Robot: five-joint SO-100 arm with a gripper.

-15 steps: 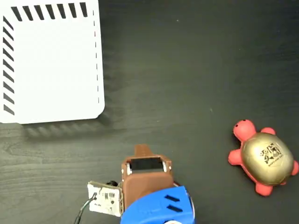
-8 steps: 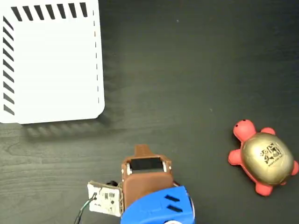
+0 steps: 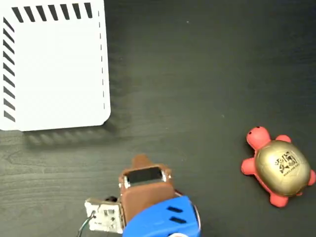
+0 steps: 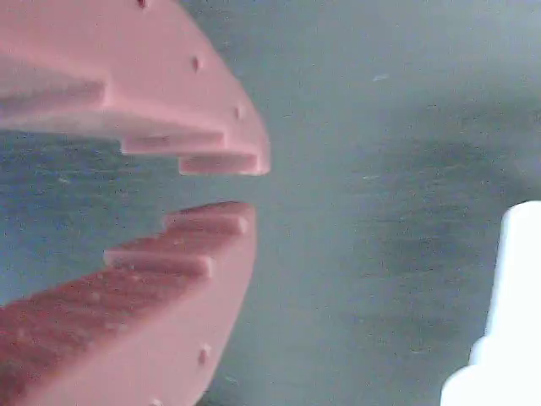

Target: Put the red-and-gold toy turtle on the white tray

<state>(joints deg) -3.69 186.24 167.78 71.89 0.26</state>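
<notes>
The red-and-gold toy turtle point(image 3: 277, 167) lies on the dark table at the right edge of the fixed view, head pointing up-left, gold shell with a black logo on top. The white tray point(image 3: 54, 69) lies flat in the top left corner, with black stripes along its top and left edges. My gripper point(image 3: 140, 159) sits low in the middle, pointing up, far from both the turtle and the tray. In the wrist view the gripper point(image 4: 254, 188) has its two toothed pink fingers almost together, with only a thin gap and nothing between them.
The brown and blue arm body point(image 3: 153, 212) and a small circuit board point(image 3: 102, 215) fill the bottom centre. A blurred white shape point(image 4: 507, 321) shows at the right edge of the wrist view; I cannot tell what it is.
The arm has swung slightly left and down in the fixed view. The turtle and the tray have not moved.
</notes>
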